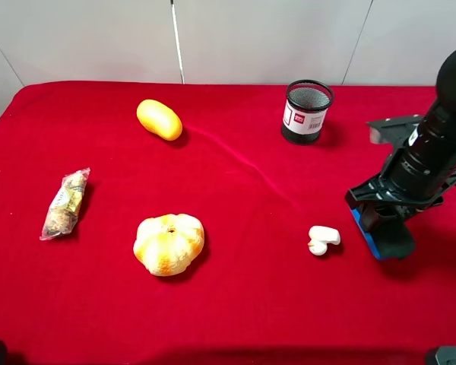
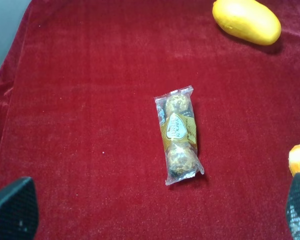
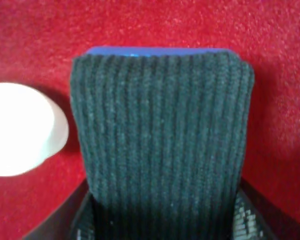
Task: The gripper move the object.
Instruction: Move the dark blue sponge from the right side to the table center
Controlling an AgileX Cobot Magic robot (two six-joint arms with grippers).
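The object, a board eraser (image 1: 386, 240) with dark felt and a blue base, lies at the right of the red cloth, under the black right arm. My right gripper (image 1: 378, 219) is shut on it. In the right wrist view the ribbed felt of the eraser (image 3: 160, 150) fills the frame, its blue edge showing at the far end, and the gripper (image 3: 162, 222) clamps its near end between black fingers (image 3: 80, 222). Whether it rests on the cloth or hangs just above it I cannot tell. My left gripper (image 2: 155, 217) stands open over the left of the table, holding nothing.
A small white piece (image 1: 323, 238) lies just left of the eraser. A black mesh cup (image 1: 306, 112) stands at the back. A pumpkin-like bun (image 1: 168, 243), a yellow mango (image 1: 159, 119) and a wrapped chocolate pack (image 1: 65, 204) lie to the left.
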